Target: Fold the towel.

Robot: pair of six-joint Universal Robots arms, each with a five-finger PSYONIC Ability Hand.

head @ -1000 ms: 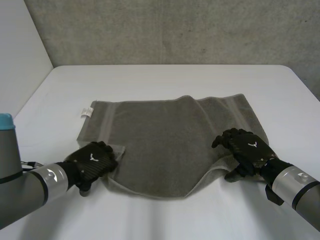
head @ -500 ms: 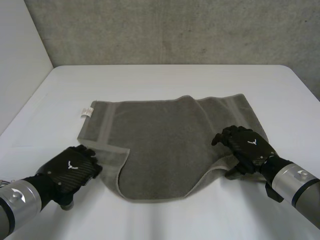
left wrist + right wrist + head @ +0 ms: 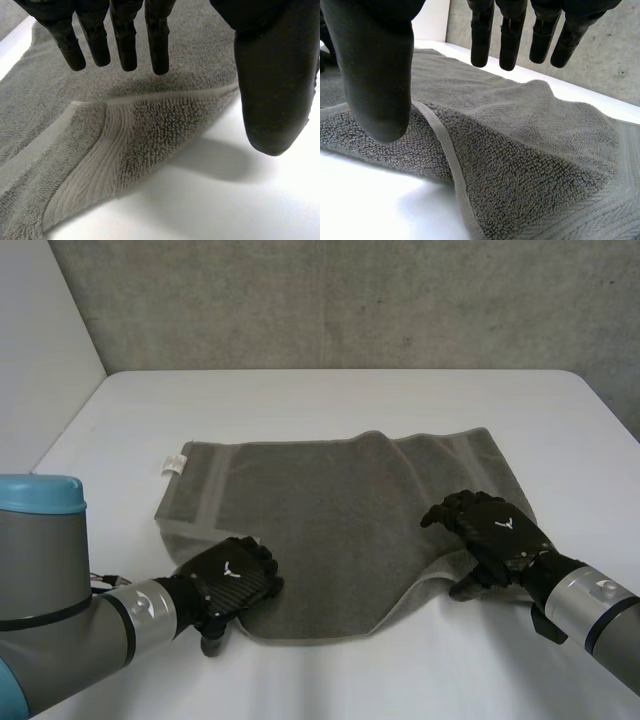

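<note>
Currently I find the towel (image 3: 340, 530), judged soft and limp, spread on the worktop (image 3: 330, 400), left hand (image 3: 228, 580) over its near-left corner, right hand (image 3: 495, 535) over its near-right edge, fingers (image 3: 125, 45) straight, holding nothing; hemmed corners seem the best hold.

Lit softly and evenly from above. Reads bright across the white table (image 3: 330, 395), duller on the grey wall (image 3: 330, 300) at 12 o'clock. Throws soft-edged grey shadow beneath the lifted hem of the towel (image 3: 150, 130): toward 5 o'clock in the left wrist view, 7 o'clock in the right.
</note>
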